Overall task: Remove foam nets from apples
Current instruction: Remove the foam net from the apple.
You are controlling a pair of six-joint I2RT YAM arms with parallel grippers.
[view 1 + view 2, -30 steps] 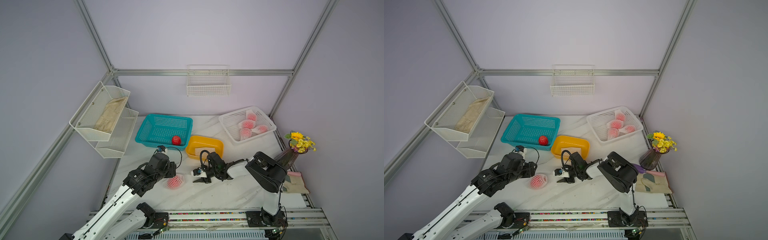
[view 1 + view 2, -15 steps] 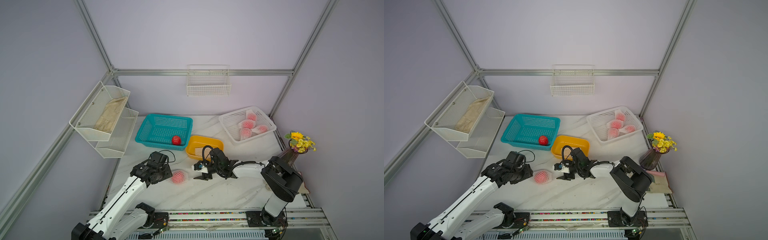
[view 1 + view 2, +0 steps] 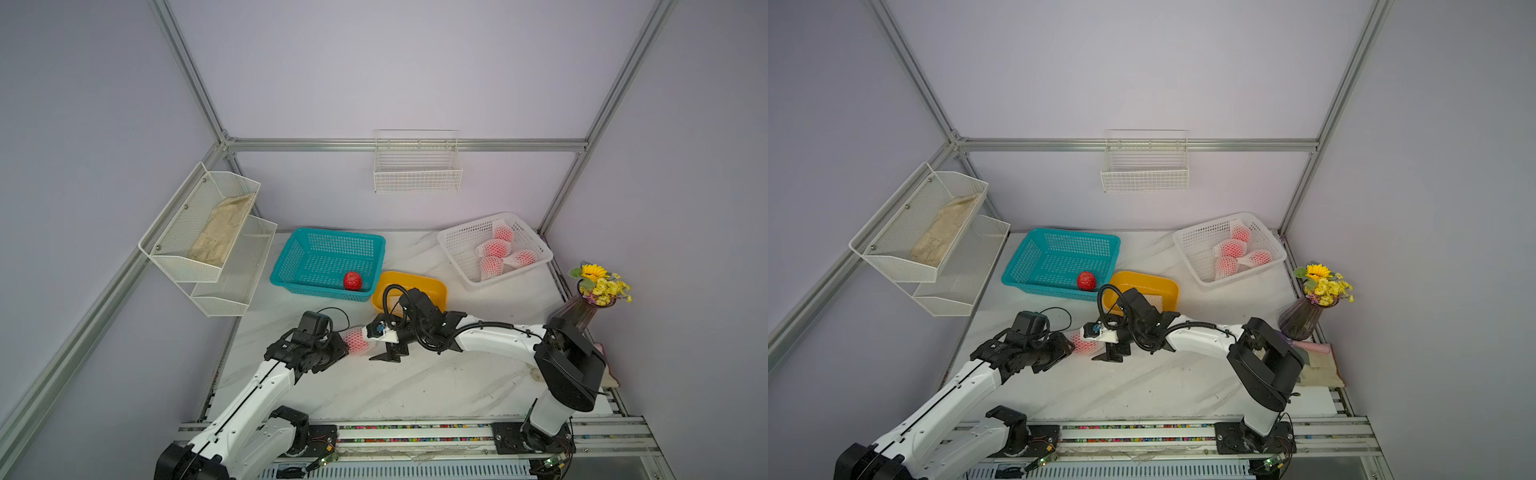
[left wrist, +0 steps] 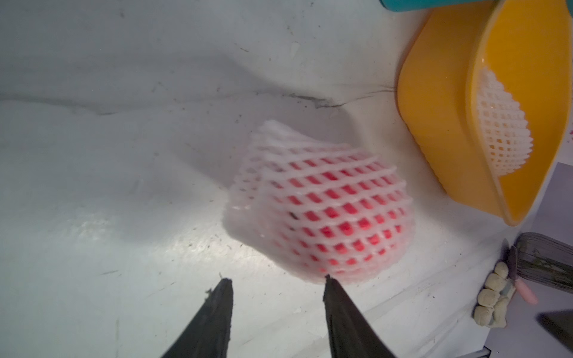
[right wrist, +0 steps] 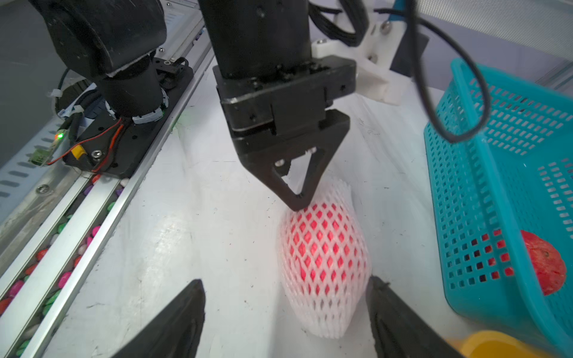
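A netted apple (image 3: 356, 340) (image 3: 1084, 343) lies on the white table between my two grippers, red showing through its white foam net (image 4: 322, 210) (image 5: 324, 254). My left gripper (image 4: 277, 280) (image 3: 343, 345) stands open; one fingertip (image 5: 297, 201) touches the net and nothing lies between the fingers. My right gripper (image 5: 285, 280) (image 3: 370, 345) is open wide, with the net's near end between its fingers, close beside one of them. One bare apple (image 3: 352, 281) (image 5: 542, 263) sits in the teal basket (image 3: 291, 257). Several netted apples (image 3: 494, 248) fill the white basket (image 3: 457, 245).
A yellow tub (image 3: 432, 284) just behind the right arm holds an empty foam net (image 4: 502, 130). A vase of flowers (image 3: 582, 311) and a cloth (image 3: 1320, 365) sit at the right edge. Wire shelves (image 3: 208, 232) hang on the left wall, and the arm rail (image 3: 415, 432) runs along the front.
The netted apple has shifted away from the front edge. My right gripper has come left up to it and opened wider. The left arm has dropped lower beside it.
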